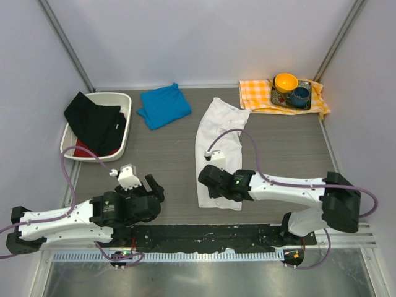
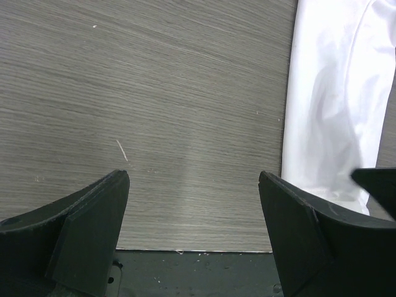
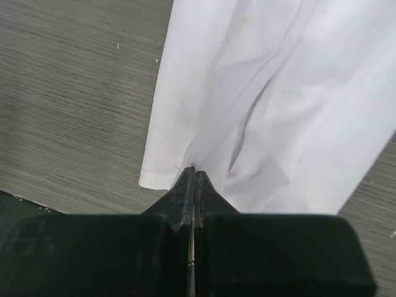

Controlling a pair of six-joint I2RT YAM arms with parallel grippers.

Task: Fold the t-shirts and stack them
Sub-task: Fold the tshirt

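The white t-shirt (image 1: pixel 219 139) lies as a long folded strip down the middle of the table, its hem end nearest me. My right gripper (image 1: pixel 209 179) moves above that near end and is shut on a pinch of the white t-shirt (image 3: pixel 260 111) close to the hem corner; cloth puckers into the tips of the right gripper (image 3: pixel 194 172). The blue t-shirt (image 1: pixel 164 106) sits folded at the back, left of centre. My left gripper (image 1: pixel 154 189) hovers open over bare table left of the white t-shirt (image 2: pixel 337 117), with nothing between the tips of the left gripper (image 2: pixel 193 185).
A white bin (image 1: pixel 120 99) with black and red clothes stands at the back left. At the back right an orange-checked cloth (image 1: pixel 257 93) carries a tray with an orange bowl (image 1: pixel 286 81) and a blue cup (image 1: pixel 301 95). A black rail (image 1: pixel 204 235) borders the near edge.
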